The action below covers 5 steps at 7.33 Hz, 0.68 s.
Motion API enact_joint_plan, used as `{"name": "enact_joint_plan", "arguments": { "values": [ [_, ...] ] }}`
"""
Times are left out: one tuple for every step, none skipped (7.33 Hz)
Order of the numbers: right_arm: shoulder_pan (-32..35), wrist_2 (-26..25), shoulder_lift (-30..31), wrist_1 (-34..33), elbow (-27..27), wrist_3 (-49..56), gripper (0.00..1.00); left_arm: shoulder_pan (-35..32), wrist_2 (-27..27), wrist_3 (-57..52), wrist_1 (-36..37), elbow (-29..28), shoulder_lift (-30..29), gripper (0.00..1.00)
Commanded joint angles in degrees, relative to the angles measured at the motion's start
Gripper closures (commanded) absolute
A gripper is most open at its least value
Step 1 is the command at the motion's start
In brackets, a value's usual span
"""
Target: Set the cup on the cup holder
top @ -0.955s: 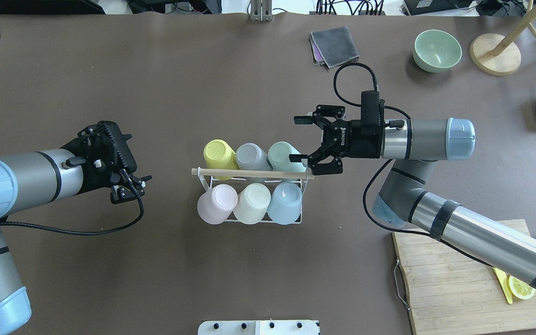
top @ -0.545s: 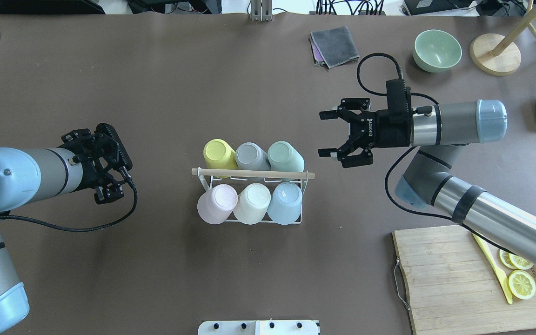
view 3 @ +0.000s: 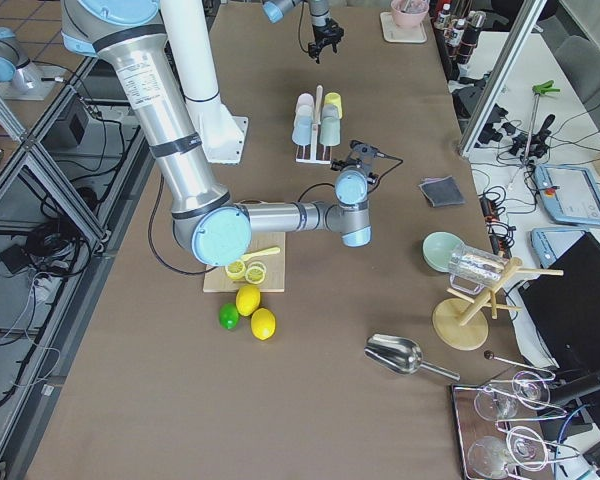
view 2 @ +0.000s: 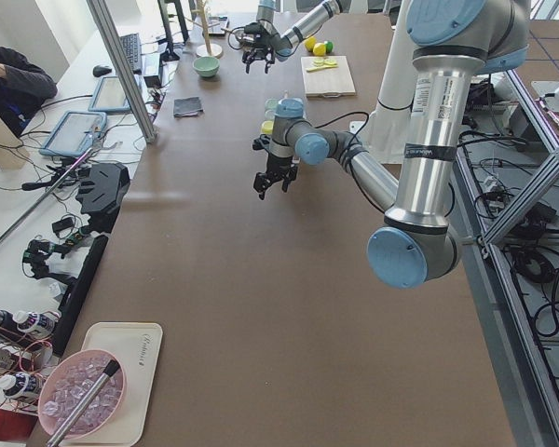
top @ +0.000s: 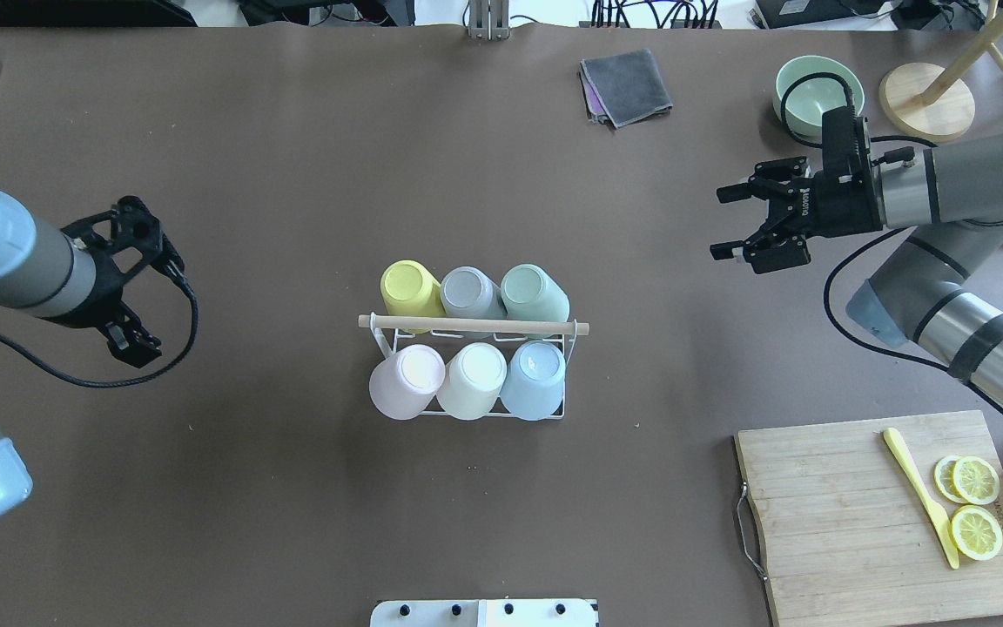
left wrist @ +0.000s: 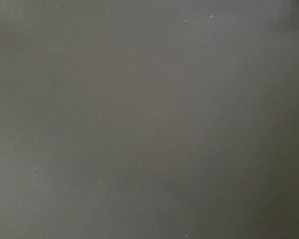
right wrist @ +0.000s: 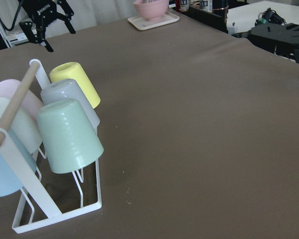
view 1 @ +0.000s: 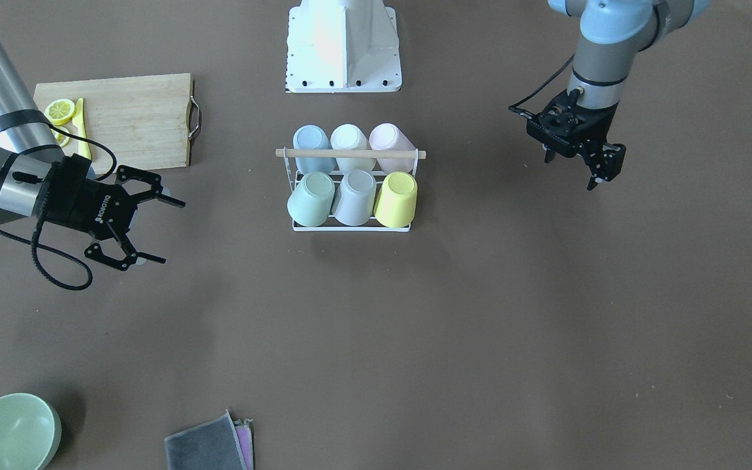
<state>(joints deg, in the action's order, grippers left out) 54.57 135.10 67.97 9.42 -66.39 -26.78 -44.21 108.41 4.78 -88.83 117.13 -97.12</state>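
**Overhead exterior view: six cups racked, both hands released**

A brown counter point(top: 292, 488) is seen spanning the whole scene. A light wooden cutting board point(top: 832, 522) is laid at the robot's near right. At the counter's middle, a white wire cup holder with a light wooden rod across its top point(top: 475, 325) is stood upright.

The right hand point(top: 719, 224) is held well apart from the holder, out to its right. Its fingers are spread wide and nothing is gripped between them. The left hand point(view 1: 575, 163) is hung over bare counter well to the holder's left, likewise released and empty.

A pale green ceramic bowl point(top: 815, 96) is set just behind the right hand.

Six plastic cups are carried on the holder's prongs, mouth down and tilted outward, three on each side of the rod.
- **Far side:** a yellow cup point(top: 410, 287), a grey cup point(top: 469, 292) and a pale green cup point(top: 536, 294) are ranged left to right.
- **Near side:** a pink cup point(top: 406, 379), a cream cup point(top: 471, 376) and a pale blue cup point(top: 532, 376) are ranged left to right.

A yellow plastic knife point(top: 919, 496) and lemon slices point(top: 976, 532) are laid on the board.
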Motion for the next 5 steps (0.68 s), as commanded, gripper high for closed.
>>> {"name": "enact_joint_plan", "arguments": {
  "values": [
    [4.4, 1.9, 4.0, -10.7, -0.6, 0.6, 0.00, -14.5, 11.2, -0.6, 0.4, -4.3, 2.0, 0.01],
    [5.7, 3.7, 5.5, -15.5, -0.6, 0.7, 0.00, -19.6, 13.8, -0.6, 0.1, -4.9, 5.7, 0.02],
    [8.5, 5.8, 6.9, -21.7, -0.7, 0.6, 0.00, -24.9, 14.6, -0.6, 0.2, -7.1, 6.4, 0.01],
    [11.7, 9.4, 8.4, -28.4, -1.3, 0.7, 0.00, -29.5, 14.8, -0.6, 0.5, -9.4, 6.9, 0.01],
    [13.5, 9.6, 10.1, -34.5, -3.8, 1.1, 0.00, -34.0, 14.8, -0.7, 0.0, -9.6, 10.7, 0.02]
  ]
}}
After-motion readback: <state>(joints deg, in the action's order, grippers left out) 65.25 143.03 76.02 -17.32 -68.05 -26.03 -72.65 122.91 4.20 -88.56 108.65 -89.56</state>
